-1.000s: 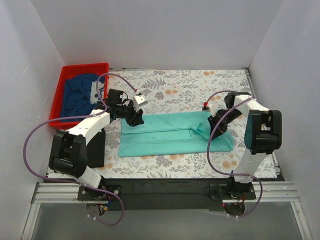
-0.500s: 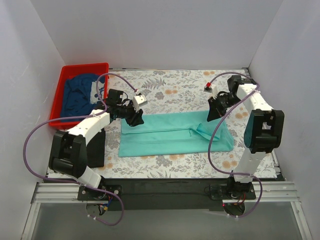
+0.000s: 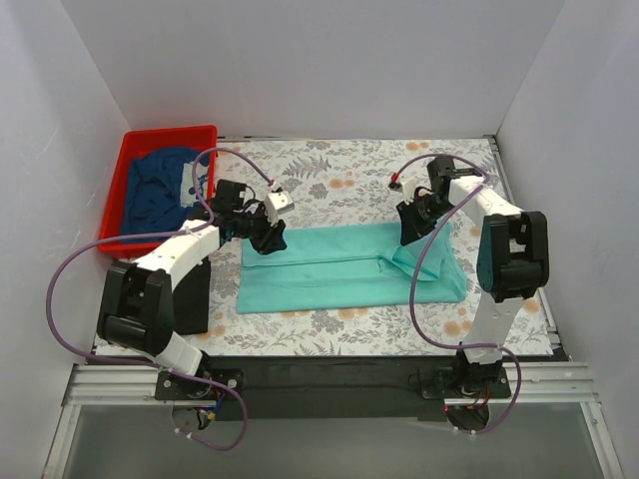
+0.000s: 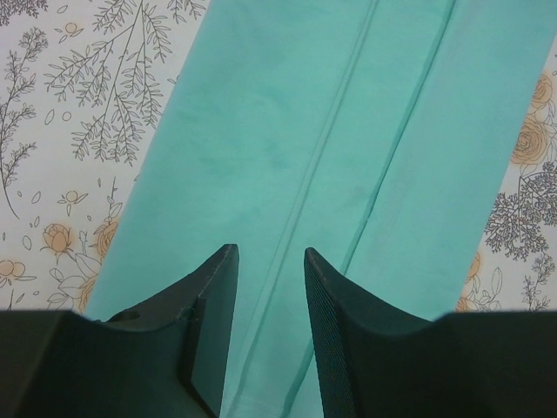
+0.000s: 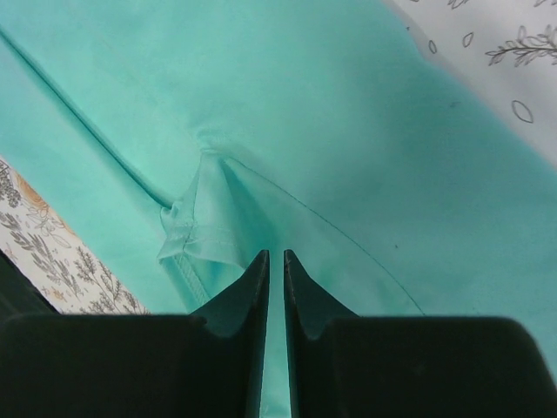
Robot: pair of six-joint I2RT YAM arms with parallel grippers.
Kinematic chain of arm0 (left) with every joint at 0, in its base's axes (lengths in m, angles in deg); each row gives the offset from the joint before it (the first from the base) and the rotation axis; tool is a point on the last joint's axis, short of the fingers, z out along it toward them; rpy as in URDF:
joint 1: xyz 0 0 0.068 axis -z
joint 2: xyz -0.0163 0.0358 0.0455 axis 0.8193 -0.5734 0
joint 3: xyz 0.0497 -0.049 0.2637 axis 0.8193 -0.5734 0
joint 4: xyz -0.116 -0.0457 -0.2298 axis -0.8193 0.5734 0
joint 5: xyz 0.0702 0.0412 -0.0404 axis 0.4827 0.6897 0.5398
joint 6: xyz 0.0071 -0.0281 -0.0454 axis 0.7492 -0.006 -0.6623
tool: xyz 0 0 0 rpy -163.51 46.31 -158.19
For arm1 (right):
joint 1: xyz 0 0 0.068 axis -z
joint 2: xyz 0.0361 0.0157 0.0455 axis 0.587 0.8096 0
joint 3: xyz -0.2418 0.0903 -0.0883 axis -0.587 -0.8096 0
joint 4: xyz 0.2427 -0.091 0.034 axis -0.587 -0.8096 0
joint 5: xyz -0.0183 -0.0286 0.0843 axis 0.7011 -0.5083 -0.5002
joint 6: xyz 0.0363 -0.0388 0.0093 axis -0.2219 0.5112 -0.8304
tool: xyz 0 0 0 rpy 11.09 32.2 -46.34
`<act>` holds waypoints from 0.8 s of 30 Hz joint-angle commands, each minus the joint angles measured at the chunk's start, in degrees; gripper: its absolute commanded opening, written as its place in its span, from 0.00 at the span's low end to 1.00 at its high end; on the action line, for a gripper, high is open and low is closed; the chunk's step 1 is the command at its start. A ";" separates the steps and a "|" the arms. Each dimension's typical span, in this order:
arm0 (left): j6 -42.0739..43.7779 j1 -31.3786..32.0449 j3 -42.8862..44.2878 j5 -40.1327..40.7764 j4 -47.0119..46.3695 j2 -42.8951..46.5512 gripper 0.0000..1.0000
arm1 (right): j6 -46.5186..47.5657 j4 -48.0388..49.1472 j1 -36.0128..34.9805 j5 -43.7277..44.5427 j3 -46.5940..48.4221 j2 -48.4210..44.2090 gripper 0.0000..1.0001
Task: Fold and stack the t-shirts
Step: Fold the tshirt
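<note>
The teal t-shirt (image 3: 344, 267) lies on the table, folded lengthwise into a long strip. My left gripper (image 3: 271, 239) hangs over its left end, open, with cloth (image 4: 287, 131) showing under the spread fingers and nothing between them (image 4: 270, 252). My right gripper (image 3: 405, 234) hovers over the strip's upper right part, shut and empty (image 5: 275, 254). Just ahead of it lies a tucked sleeve hem (image 5: 202, 222). The navy t-shirt (image 3: 158, 186) is crumpled in the red bin (image 3: 128, 148). A flat black rectangle (image 3: 192, 296) lies beside the left arm; I cannot tell whether it is the black shirt.
The floral table cover (image 3: 339, 170) shows behind and in front of the strip. White walls close in the back and both sides. The red bin stands at the far left corner. Purple cables loop from both arms.
My right arm has moved from the strip's right end and swung back and leftward, now over the upper right part. The left arm has barely moved.
</note>
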 commanded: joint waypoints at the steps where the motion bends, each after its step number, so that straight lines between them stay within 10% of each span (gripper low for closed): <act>1: 0.04 0.03 -0.28 0.31 -0.15 3.10 0.35 | -1.47 2.37 -0.86 2.44 -1.49 0.39 0.17; 24: -4.71 0.03 2.97 2.77 2.48 1.09 0.36 | 1.35 -2.91 -6.22 6.40 -10.98 -13.50 0.20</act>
